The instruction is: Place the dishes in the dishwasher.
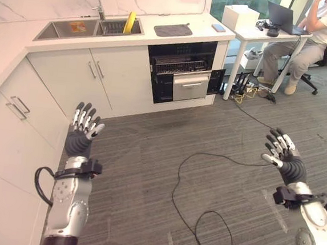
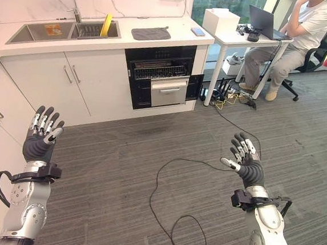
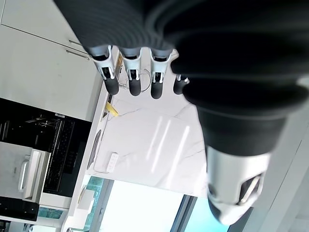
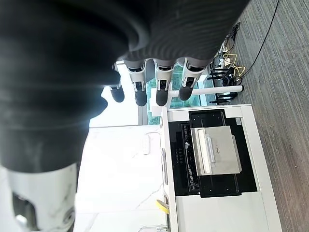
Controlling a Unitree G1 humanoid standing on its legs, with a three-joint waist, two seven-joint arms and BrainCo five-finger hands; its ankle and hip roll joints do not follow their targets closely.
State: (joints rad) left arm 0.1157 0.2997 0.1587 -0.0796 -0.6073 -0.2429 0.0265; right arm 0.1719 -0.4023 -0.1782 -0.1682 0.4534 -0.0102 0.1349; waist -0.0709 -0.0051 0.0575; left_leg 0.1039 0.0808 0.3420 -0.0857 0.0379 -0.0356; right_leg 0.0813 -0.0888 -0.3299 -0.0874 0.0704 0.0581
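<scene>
While both the left hand (image 1: 82, 131) and right hand (image 1: 283, 153) hang spread and empty, the black built-in dishwasher (image 1: 182, 70) stands open under the white counter's (image 1: 176, 39) front edge.

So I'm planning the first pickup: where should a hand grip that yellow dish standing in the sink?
Pinch the yellow dish by its upper rim, coming from above: it stands on edge in the sink, its top clear of the basin. Both the left hand and right hand are open.

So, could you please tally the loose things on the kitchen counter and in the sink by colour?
Yellow: 1, the yellow dish standing in the sink.
Grey: 1, the grey mat on the counter.
Blue: 1, the small blue item at the counter's end.
Orange: 1, the orange item lying in the sink.
Total: 4.
</scene>
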